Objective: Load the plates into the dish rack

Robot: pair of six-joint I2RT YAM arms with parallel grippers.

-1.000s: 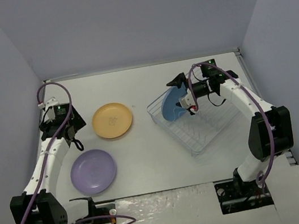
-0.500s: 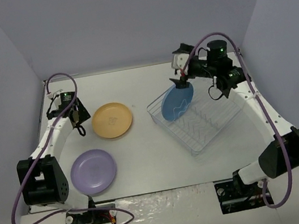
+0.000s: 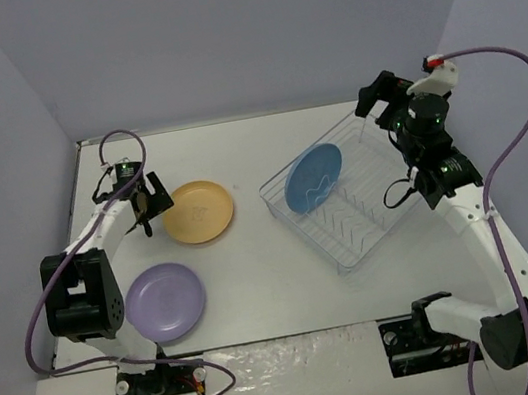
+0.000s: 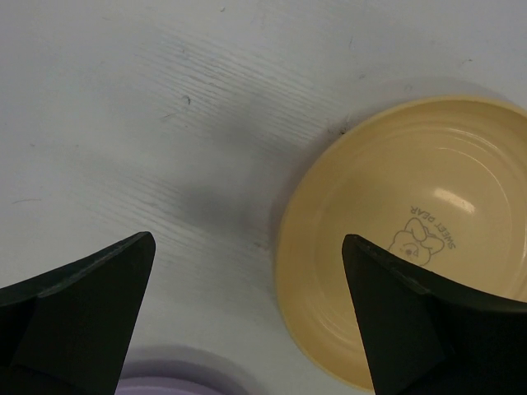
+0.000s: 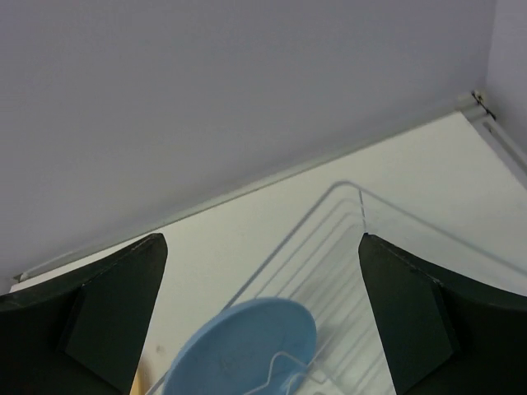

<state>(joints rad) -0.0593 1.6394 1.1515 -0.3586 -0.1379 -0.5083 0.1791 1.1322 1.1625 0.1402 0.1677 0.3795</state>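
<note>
The blue plate [image 3: 313, 177] stands tilted on edge in the left end of the clear dish rack [image 3: 380, 224]; it also shows in the right wrist view [image 5: 239, 346] with the rack's rim [image 5: 346, 191]. The orange-yellow plate [image 3: 198, 211] lies flat on the table, and shows in the left wrist view [image 4: 412, 239]. The light purple plate [image 3: 164, 301] lies flat near the front left. My left gripper [image 3: 147, 209] is open and empty, hovering just left of the orange-yellow plate's rim. My right gripper [image 3: 370, 104] is open and empty, raised above the rack's far right corner.
Grey walls enclose the table on the left, back and right. The table's white front edge [image 3: 288, 340] runs by the arm bases. A purple cable [image 3: 511, 131] loops from the right arm. The purple plate's rim shows at the bottom of the left wrist view [image 4: 165, 387].
</note>
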